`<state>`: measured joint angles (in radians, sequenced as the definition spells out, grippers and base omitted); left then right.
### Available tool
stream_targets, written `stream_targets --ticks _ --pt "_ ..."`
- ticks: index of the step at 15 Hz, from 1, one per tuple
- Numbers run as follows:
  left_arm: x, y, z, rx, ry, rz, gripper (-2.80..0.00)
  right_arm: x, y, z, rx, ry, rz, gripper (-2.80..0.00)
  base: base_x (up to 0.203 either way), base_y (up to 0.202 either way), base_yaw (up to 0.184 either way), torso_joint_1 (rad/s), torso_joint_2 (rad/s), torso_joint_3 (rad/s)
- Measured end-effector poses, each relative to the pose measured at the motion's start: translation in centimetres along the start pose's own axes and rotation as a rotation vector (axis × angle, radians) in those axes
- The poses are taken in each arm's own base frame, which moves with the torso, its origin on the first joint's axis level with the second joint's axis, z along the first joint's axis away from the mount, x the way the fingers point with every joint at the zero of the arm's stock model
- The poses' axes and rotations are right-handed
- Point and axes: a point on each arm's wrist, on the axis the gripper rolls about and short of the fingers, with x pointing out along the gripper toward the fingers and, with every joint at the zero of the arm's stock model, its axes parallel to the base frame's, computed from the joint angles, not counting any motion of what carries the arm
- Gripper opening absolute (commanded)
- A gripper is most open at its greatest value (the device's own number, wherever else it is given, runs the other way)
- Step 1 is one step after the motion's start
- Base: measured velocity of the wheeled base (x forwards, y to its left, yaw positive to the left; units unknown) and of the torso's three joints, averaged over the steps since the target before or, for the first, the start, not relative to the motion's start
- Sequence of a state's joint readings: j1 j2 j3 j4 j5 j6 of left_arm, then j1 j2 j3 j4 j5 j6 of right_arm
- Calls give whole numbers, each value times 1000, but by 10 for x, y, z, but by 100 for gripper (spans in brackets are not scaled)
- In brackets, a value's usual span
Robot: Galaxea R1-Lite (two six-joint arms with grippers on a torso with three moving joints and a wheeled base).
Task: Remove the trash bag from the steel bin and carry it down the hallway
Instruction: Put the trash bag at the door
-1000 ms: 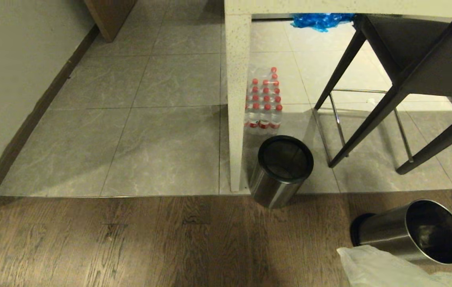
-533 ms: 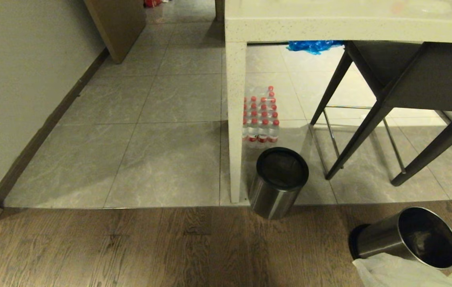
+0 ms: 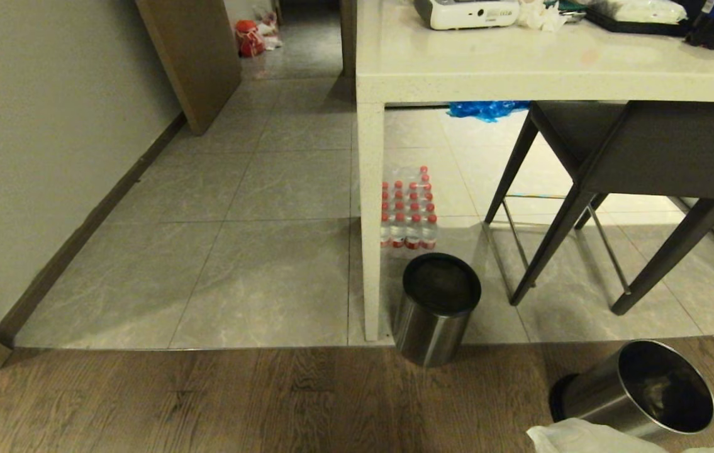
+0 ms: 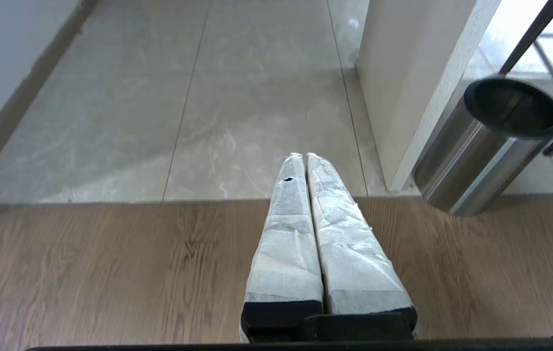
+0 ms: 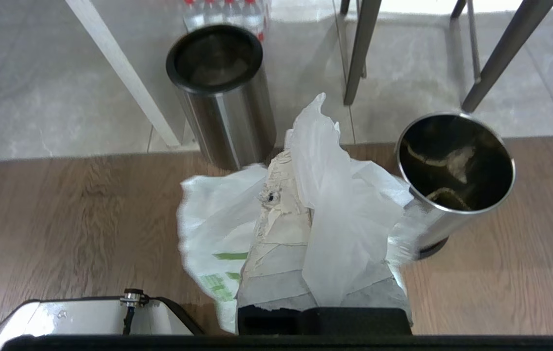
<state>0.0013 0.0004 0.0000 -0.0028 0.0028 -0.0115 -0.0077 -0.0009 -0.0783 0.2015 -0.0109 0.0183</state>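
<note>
We've got the trash bag (image 5: pixel 334 204) pinched in our right tool (image 5: pixel 300 185), draped over its closed fingers, already clear of the upright steel bin (image 5: pixel 456 165) just beside it. The left tool (image 4: pixel 305 157) hangs shut and empty. The hallway (image 3: pixel 294 56) opens ahead and to our left, past the desk (image 3: pixel 520 69) leg.

Trash bag (image 5: pixel 334 204): thin, translucent white, crinkled, green print low on one side. It's out of the bin, pinched in my right end effector (image 5: pixel 281 170) and draped over both sides of it. Steel bin (image 3: pixel 636 393): brushed steel, upright, open mouth showing, bagless, on the wood floor, base just beside the bag. Hallway (image 3: pixel 294 56): grey marbled tiles, running off beyond the wood floor.
</note>
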Motion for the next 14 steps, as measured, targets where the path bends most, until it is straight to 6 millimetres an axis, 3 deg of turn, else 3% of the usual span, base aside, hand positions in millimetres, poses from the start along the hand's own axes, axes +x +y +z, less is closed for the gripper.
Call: stream_targets --ticks 8,14 --pt "0 0 0 0 0 -1 -280 0 0 0 0 0 0 -280 0 0 0 4 3 195" --pt "0 0 0 8 -1 -3 -280 0 0 0 0 0 0 -280 0 0 0 2 2 23"
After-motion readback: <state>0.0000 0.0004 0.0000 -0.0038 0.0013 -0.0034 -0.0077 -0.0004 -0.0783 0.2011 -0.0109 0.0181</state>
